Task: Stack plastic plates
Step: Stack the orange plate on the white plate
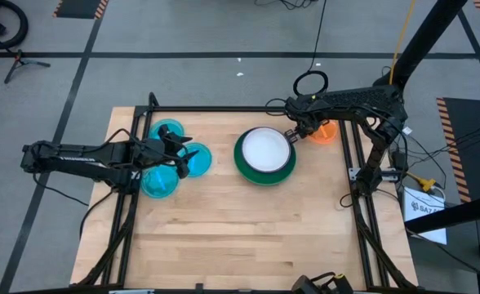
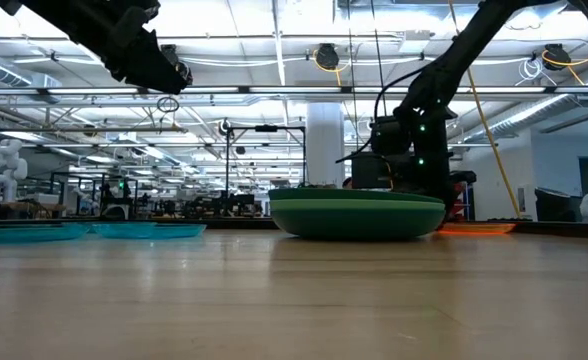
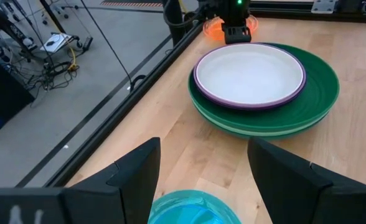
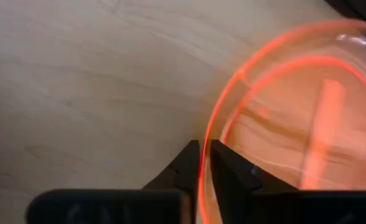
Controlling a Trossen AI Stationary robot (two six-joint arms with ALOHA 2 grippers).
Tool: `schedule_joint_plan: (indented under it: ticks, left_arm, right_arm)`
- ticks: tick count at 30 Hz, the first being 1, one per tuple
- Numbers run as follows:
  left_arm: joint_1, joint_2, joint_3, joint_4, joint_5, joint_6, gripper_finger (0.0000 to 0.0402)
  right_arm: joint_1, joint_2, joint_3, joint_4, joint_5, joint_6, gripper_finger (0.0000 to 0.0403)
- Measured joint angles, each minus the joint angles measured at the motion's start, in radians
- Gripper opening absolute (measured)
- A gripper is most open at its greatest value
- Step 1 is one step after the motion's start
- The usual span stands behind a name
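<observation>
We see the right gripper [image 4: 201, 163] with its jaws pinching the thin rim of a small translucent orange plate [image 4: 307, 118] that lies flat on the bench [image 1: 248, 229], just beside the central stack. We judge this plate light, stiff and slippery, so the rim is the only sensible hold, and a shallow pinch could let it tilt or slip. The stack [image 1: 264, 154] has a white plate [image 3: 250, 73] with a purple rim, over green plates [image 3: 320, 93], close enough to catch a swinging edge. Three blue plates [image 1: 175, 159] lie close together, under the left gripper [image 3: 201, 180], whose jaws are spread wide
</observation>
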Motion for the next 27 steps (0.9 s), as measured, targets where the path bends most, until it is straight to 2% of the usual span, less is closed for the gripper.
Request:
schedule_joint_plan:
  ticks: [3,10,17,21,27]
  left_arm:
    - [0.000,0.000,0.000,0.000,0.000,0.001,0.0246]
    - [0.000,0.000,0.000,0.000,0.000,0.002,0.0246]
    - [0.000,0.000,0.000,0.000,0.000,0.006,0.0246]
    - [0.000,0.000,0.000,0.000,0.000,0.006,0.0246]
    - [0.000,0.000,0.000,0.000,0.000,0.006,0.0246]
  right_arm:
    - [0.004,-0.016,-0.001,-0.008,0.000,-0.003,0.0005]
    - [0.037,-0.088,0.005,-0.040,0.000,-0.007,0.0005]
    - [0.101,-0.201,0.087,-0.122,0.002,-0.008,0.0004]
    - [0.169,-0.261,0.145,-0.142,0.000,-0.071,0.0003]
    - [0.312,-0.313,0.204,-0.123,-0.122,-0.212,0.0003]
